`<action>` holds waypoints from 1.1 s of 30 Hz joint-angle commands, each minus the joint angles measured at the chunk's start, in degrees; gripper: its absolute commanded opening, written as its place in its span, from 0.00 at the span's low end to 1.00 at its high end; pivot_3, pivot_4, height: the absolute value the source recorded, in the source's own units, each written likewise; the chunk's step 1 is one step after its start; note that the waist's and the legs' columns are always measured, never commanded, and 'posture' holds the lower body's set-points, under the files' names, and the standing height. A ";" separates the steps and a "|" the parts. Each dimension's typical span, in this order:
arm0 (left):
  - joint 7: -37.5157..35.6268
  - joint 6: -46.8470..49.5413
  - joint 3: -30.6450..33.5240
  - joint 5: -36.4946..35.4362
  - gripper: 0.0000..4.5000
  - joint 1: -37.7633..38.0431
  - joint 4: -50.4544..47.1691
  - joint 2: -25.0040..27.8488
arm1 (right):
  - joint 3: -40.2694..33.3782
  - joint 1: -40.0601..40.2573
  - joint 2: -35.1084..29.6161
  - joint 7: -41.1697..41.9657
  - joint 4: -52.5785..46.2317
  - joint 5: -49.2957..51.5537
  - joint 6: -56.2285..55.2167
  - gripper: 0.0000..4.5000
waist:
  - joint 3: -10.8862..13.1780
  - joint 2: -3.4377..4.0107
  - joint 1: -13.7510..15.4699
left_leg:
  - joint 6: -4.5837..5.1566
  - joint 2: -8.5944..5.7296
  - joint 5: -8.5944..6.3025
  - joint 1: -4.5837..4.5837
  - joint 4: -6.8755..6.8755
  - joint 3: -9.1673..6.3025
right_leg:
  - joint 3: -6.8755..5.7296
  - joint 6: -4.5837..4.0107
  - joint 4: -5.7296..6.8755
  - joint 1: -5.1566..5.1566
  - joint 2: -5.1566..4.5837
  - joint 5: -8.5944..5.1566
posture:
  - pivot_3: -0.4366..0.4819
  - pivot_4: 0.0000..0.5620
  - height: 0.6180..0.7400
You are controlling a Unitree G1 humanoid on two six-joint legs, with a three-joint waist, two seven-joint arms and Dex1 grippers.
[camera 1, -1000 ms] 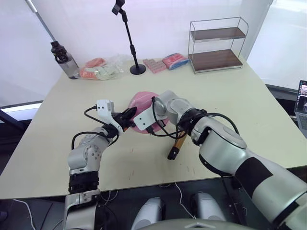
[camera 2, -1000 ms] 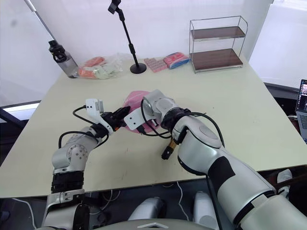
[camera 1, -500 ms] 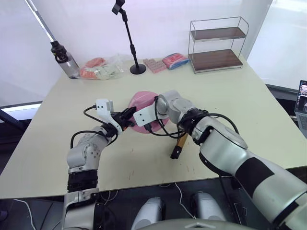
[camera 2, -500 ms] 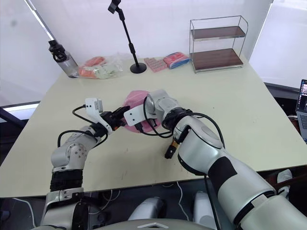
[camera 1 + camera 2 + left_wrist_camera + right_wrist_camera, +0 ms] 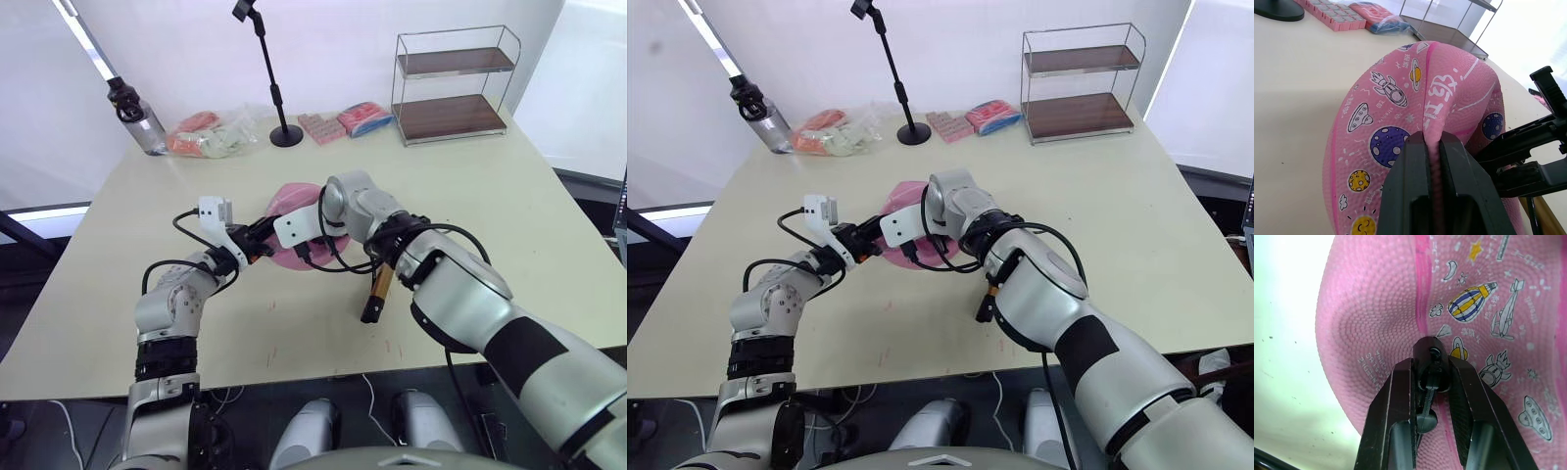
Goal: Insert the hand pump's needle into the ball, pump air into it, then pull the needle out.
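**Both tools on the pink ball**

Cream worktop (image 5: pixel 490 196) holds a wire shelf (image 5: pixel 456 83), a bottle (image 5: pixel 137 117) and a black stand (image 5: pixel 274 78) at the back. In the eye views, the ball (image 5: pixel 294 211) sits mid-worktop between both arms, and the hand pump (image 5: pixel 377 289) lies beside it.

Left wrist view: the left tool (image 5: pixel 1434 147) pinches a fold of the ball's rim.

Right wrist view: the right tool (image 5: pixel 1431 372) pinches the needle (image 5: pixel 1431 360) fitting, which touches the ball.
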 commanded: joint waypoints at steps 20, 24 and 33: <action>-2.51 1.40 -6.91 5.03 0.00 -1.24 8.59 -1.43 | -5.59 11.15 -8.84 8.80 -28.55 7.61 12.42 0.99 | 0.28 -0.17 1.22 | -0.20 -0.09 0.12 -0.19 -0.03 -0.29 | -0.28 0.10 -0.06 -0.03 -0.07 -0.02 | 0.48 0.27 1.00; -2.45 1.58 -6.89 4.98 0.00 -1.83 8.67 -1.41 | -9.40 14.38 -12.33 10.60 -39.74 12.44 17.11 0.99 | 0.38 -0.30 1.53 | -0.33 -0.22 0.42 -0.64 -0.01 -0.37 | -0.43 0.11 -0.06 -0.38 -0.22 -0.01 | 0.48 0.27 1.00; -2.57 1.64 -7.21 5.15 0.00 -2.47 8.92 -1.56 | -20.12 22.54 -16.79 4.70 -53.62 24.38 20.31 0.99 | 0.78 -0.47 2.65 | -0.35 -0.41 0.38 -0.92 0.03 -0.50 | -0.66 0.13 -0.08 -0.56 -0.37 0.00 | 0.48 0.27 1.00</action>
